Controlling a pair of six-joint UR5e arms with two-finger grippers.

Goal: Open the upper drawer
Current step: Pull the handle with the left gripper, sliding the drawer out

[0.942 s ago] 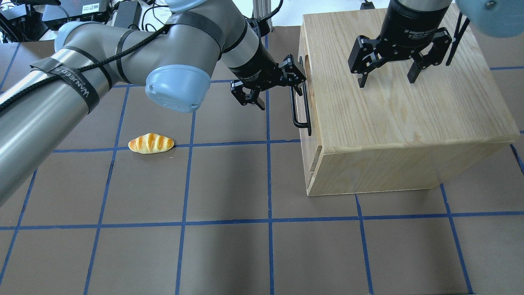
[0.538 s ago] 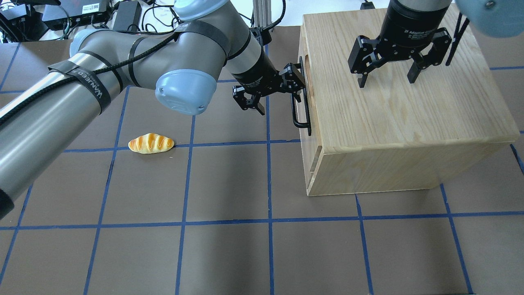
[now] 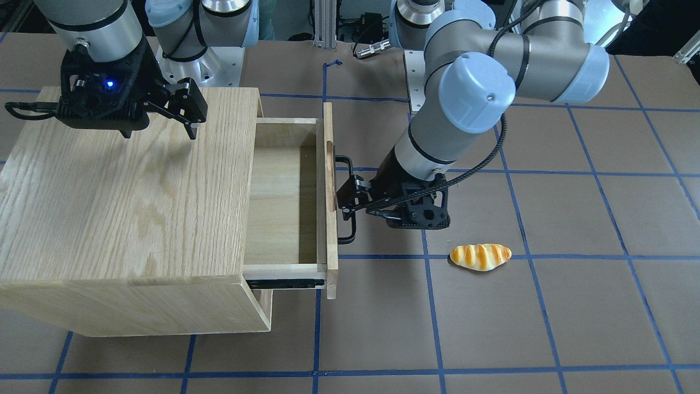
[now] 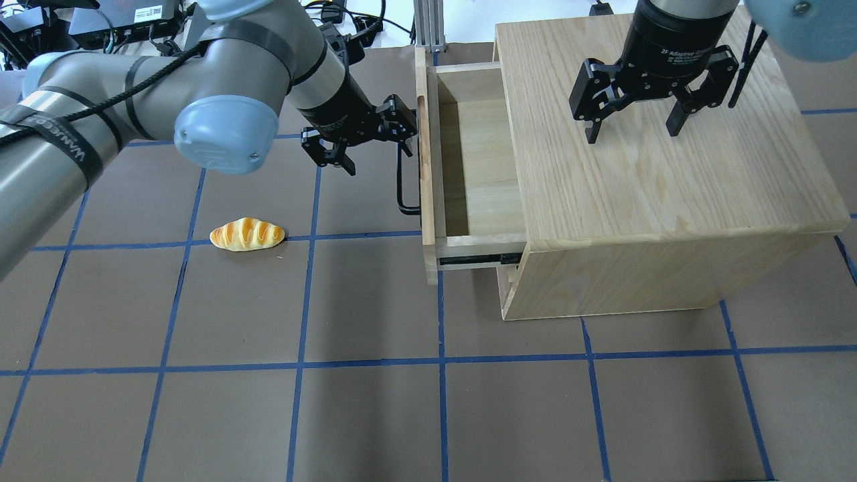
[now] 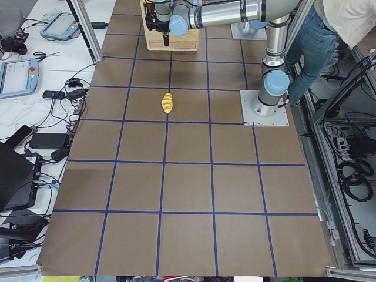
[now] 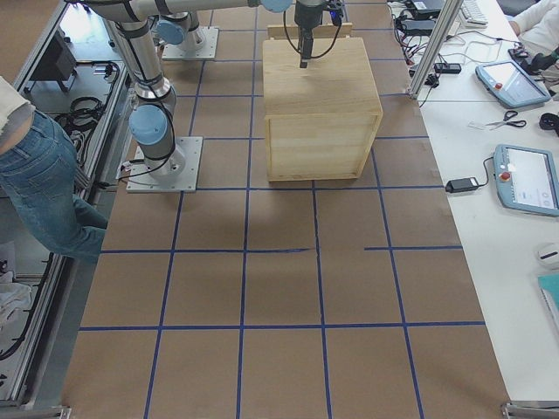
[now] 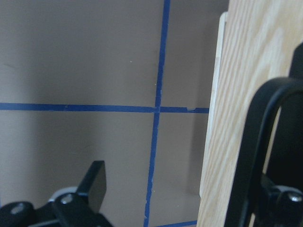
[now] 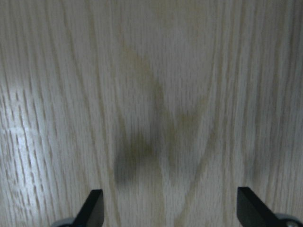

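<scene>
The upper drawer stands pulled out of the oak cabinet, showing its pale plank floor. Its front panel carries the black bar handle. My left gripper is open, with one finger hooked behind the handle and the other out over the mat. In the left wrist view the handle curves in front of the panel, and one fingertip is at lower left. My right gripper is open and empty, just above the cabinet top.
A toy bread roll lies on the brown mat to the left of the drawer; it also shows in the front view. A lower drawer slot shows under the open drawer. Blue tape lines grid the mat. An operator stands by the robot base in the side views.
The drawer has slid out of the cabinet, leftward in the overhead view. My left gripper moved left with the handle hooked on its finger. The right gripper has not moved.
</scene>
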